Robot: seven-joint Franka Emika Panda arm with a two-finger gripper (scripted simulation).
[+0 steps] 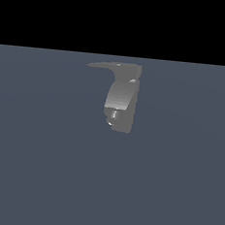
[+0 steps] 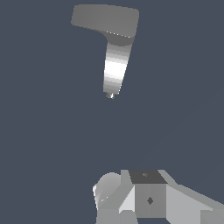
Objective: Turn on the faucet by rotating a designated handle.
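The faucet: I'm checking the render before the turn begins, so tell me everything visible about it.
The small grey metallic-looking faucet has a thick curved body with banded highlights, narrowing to a shiny spout tip. The thin flat dark-grey blade-like handle sits atop it, tapering toward the exterior view's left. It stands alone on the flat blue-grey floor; nothing touches it. The wrist view shows only grey arm parts, apart from it.

faucet point(image 1: 120, 96): grey metallic sheen (shiny spout tip) | handle point(image 1: 105, 65): matt dark-grey
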